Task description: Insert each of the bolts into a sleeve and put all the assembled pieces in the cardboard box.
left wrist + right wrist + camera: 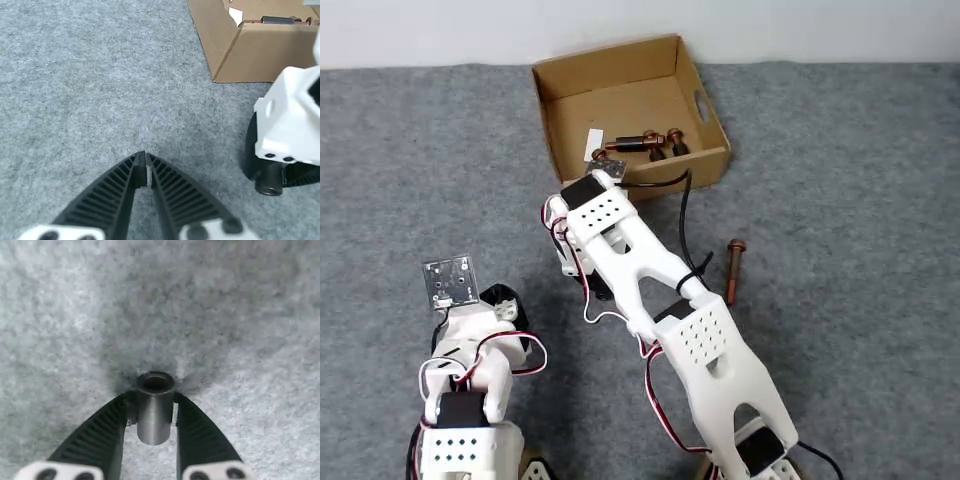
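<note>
My right gripper [152, 400] is shut on a dark metal sleeve [155, 407], held upright with its open end just above the grey carpet. In the high view that arm stretches toward the cardboard box [670, 170], its gripper [592, 280] pointing down beneath the wrist. A copper-coloured bolt [735, 270] lies loose on the carpet to the right of that arm. Inside the box lie assembled bolt and sleeve pieces [640, 143]. My left gripper [145, 167] is shut on nothing, low over the carpet at the lower left [505, 298].
The box wall [240, 55] stands at the far side of the left wrist view, with the right arm's white wrist [290, 120] close beside it. A white paper tag [593, 142] lies in the box. Open carpet spreads left and right.
</note>
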`<state>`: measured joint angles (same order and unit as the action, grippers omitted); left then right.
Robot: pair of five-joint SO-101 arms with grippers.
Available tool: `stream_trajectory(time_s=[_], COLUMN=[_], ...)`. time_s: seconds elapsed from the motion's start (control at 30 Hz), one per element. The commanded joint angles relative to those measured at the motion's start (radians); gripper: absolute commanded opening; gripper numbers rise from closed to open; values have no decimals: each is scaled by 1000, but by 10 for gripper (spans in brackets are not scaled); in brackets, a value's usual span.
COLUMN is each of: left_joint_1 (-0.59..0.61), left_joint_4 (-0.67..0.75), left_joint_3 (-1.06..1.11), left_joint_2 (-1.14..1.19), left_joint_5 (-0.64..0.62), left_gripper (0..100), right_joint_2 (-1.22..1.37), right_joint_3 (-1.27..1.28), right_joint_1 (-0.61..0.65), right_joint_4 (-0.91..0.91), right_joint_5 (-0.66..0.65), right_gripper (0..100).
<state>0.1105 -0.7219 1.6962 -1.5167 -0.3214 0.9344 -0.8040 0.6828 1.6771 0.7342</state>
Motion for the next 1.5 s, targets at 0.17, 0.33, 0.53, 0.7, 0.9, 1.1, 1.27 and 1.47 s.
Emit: stream_trajectory(time_s=[0.17, 0.33, 0.53, 0.7, 0.9, 1.1, 1.27, 1.47], left_joint_1=[6, 5, 5, 3, 2, -2, -3, -75], left_joint_4=[-3, -3, -3, -3, -3, -3, -3, -3], left_joint_3=[-5, -5, -5, -5, -5, -5, -5, -5], left_joint_2=[8, 8, 8, 8, 8, 8, 8, 8], left_joint_5=[-9, -9, -8, -8, -8, -8, -9, -5], left_gripper=[6, 6, 6, 6, 6, 6, 6, 7], right_joint_2=[-298, -509, -792, -1004, -1282, -1620, -1885, -2126], right_joint_3=[9, 117, 425, 663, 957, 1297, 1536, 1726], right_joint_1=[-31, -84, -186, -305, -455, -628, -780, -895], right_joint_4=[122, 119, 116, 101, 8, -93, -185, -188], right_joint_5=[-55, -98, -84, -29, -28, -52, -160, -170], right_gripper=[8, 8, 8, 8, 8, 8, 8, 8])
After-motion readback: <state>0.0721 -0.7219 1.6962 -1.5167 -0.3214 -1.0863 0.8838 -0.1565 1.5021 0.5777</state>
